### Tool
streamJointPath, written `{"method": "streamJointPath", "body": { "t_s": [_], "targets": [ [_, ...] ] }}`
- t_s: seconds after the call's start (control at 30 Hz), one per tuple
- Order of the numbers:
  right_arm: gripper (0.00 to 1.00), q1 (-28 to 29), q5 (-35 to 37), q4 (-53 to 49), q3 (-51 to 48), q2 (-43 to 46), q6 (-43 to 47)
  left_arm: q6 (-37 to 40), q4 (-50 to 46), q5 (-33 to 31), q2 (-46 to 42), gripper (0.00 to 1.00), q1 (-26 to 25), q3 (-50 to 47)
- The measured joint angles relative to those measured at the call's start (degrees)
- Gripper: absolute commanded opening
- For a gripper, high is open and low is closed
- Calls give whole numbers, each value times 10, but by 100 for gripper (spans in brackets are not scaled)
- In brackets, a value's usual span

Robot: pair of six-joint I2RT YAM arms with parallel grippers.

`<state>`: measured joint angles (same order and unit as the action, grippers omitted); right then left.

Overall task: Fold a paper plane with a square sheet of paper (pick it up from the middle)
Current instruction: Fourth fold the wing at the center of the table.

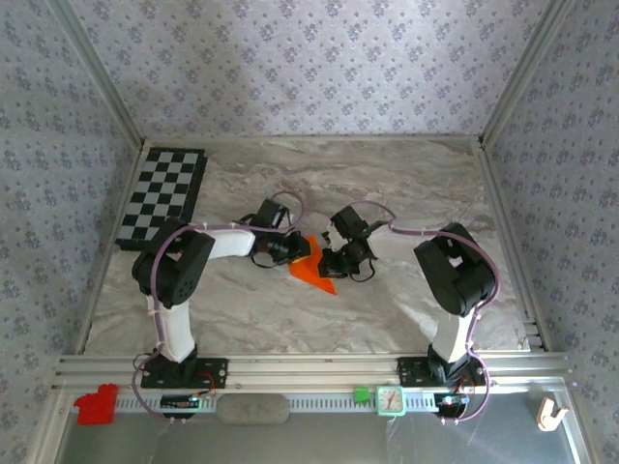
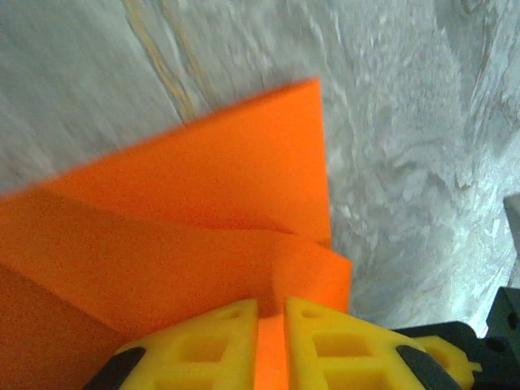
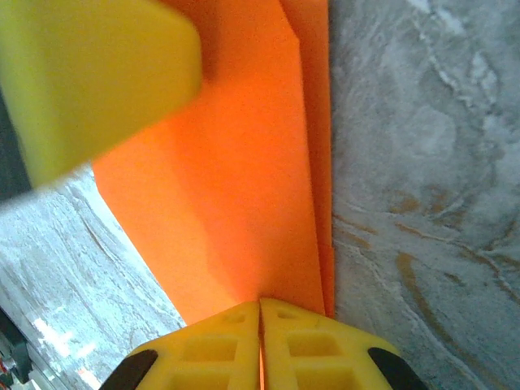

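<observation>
You are looking down on a grey-veined marble tabletop point(image 1: 406, 184), where your two arms are meeting near the middle. Between them a partly folded sheet of bright orange paper point(image 1: 316, 270) is showing as a pointed wedge, its tip aiming toward the near edge. Your left gripper point(image 1: 293, 251) is reaching in from the left and your right gripper point(image 1: 329, 260) from the right, on opposite sides of the paper.

In the left wrist view, the yellow fingers point(image 2: 203, 349) are slightly open over the paper, with a strip of orange showing in the narrow slot between them. Folded layers are fanning out ahead over the marble.

In the right wrist view, the yellow fingers point(image 3: 313, 349) are pressing nearly flush on a thin orange edge, and the layers are running straight away along a long crease.

You cannot tell whether the paper is resting on the marble or hanging just above it.

A black-and-white checkerboard point(image 1: 164, 196) is lying at the far left corner, well apart from the paper.
</observation>
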<state>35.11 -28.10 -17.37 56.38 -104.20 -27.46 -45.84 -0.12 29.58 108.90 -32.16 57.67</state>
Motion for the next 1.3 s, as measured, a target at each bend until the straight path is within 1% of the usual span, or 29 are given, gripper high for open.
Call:
{"method": "streamJointPath", "body": {
  "t_s": [0.27,0.43,0.63,0.73,0.83,0.93,1.0,1.13,1.3],
  "targets": [
    [9,-2,-2,12,-9,3,1,47,-22,21,30,18,52,43],
    [9,-2,-3,17,-12,5,1,74,-27,22,34,18,79,50],
    [9,-3,-4,22,-16,6,0,104,-45,-8,30,18,124,64],
    [9,-5,-8,27,-19,7,-2,106,-61,-22,-1,18,136,64],
    [9,-7,-15,35,-22,7,-9,97,-62,-23,-52,18,124,62],
    [9,-10,-24,48,-27,7,-20,80,-43,-21,-105,17,93,40],
    [9,-11,-29,55,-30,7,-27,63,-28,-17,-120,17,72,21],
    [9,-12,-33,68,-33,7,-36,31,-12,-9,-105,16,34,-16],
    [9,-13,-33,71,-33,7,-36,3,-1,-3,-56,15,8,-25]
  ]
}}
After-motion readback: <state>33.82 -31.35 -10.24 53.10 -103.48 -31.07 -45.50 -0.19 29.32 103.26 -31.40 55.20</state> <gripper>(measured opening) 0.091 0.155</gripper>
